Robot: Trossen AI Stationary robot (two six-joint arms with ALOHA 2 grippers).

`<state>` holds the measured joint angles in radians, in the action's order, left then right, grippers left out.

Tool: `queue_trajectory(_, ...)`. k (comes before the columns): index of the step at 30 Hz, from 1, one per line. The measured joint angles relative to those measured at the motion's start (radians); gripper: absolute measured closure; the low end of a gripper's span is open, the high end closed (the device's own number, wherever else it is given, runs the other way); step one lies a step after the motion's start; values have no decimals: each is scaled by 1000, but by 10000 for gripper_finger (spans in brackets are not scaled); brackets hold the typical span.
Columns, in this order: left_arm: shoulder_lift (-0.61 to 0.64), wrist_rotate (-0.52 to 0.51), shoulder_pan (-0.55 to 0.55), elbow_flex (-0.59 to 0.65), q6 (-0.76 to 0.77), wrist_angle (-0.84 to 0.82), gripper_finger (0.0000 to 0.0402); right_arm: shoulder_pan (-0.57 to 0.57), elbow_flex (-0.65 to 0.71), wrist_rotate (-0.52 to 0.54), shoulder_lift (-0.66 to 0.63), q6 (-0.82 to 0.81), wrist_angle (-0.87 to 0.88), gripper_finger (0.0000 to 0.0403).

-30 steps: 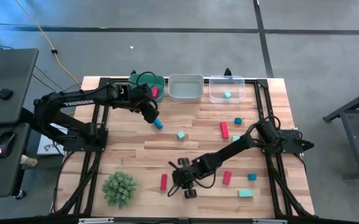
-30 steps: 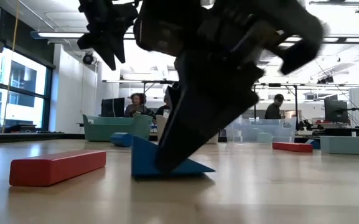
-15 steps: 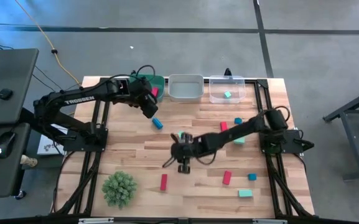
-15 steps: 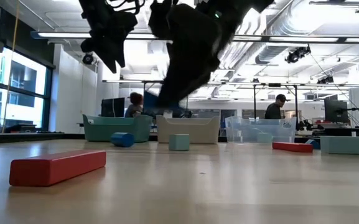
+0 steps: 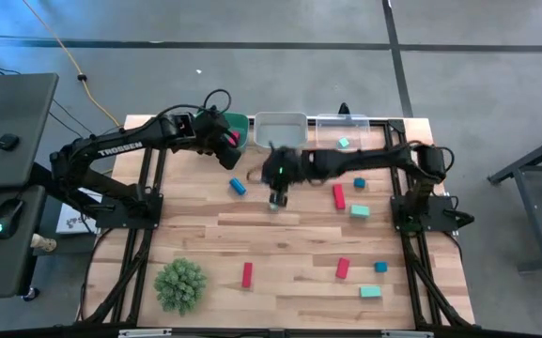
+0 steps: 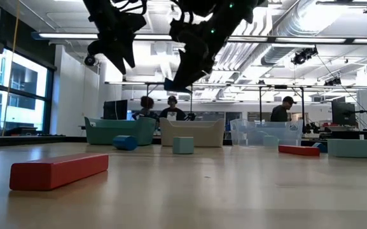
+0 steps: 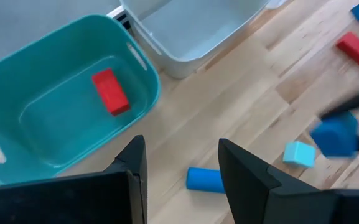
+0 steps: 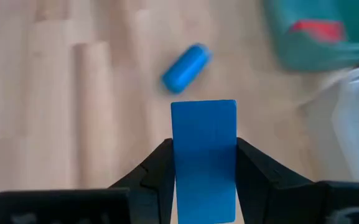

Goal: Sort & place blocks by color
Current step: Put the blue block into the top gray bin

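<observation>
Plant (image 5: pixel 179 284): a green spiky ball at the near left of the table (image 5: pixel 205 235); no part of the sorting.
Left gripper (image 5: pixel 225 150): raised beside the green bin, fingers (image 7: pixel 244 174) apart, nothing between them.
Green bin (image 5: pixel 236 124): leftmost of three at the far edge; holds one red block (image 7: pixel 111 92).
Blue cylinder (image 5: pixel 239 186): lying loose on the wood just in front of the green bin.
Right gripper (image 5: pixel 277 178): held in the air mid-table, near the grey bin (image 5: pixel 280 132); fingers clamped on a blue block (image 8: pixel 204 158).
Clear bin (image 5: pixel 343 134): rightmost; holds one teal block (image 5: pixel 344 143).
Loose blocks: teal cube (image 6: pixel 183 145) under the right gripper; red bars (image 5: pixel 338 196) (image 5: pixel 247 274) (image 5: pixel 343 268), blue (image 5: pixel 359 182) (image 5: pixel 380 267) and teal (image 5: pixel 360 211) (image 5: pixel 371 291) pieces across the right half.
Progress: early, by the look of it. Two blocks are binned, one is carried, about nine remain; the grey bin looks empty.
</observation>
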<state>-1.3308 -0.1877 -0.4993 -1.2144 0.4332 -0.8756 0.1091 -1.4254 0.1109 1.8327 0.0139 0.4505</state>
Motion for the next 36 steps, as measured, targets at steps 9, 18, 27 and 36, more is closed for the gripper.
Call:
queue_trajectory(9, 0, 9, 5, 0, 28, 67, 284, 214, 0, -97, -11, 153, -36, 297)
queue_trajectory(18, -5, 25, 4, 0, 35, 216, 284, 369, 0, -179, -12, 230, -128, 297)
queue_trajectory(27, -5, 23, 4, -1, 35, 327, 284, 472, 0, -200, 11, 215, -289, 297)
queue_trajectory(36, -5, 20, 4, -1, 35, 324, 284, 500, 0, -227, 91, 159, -337, 297)
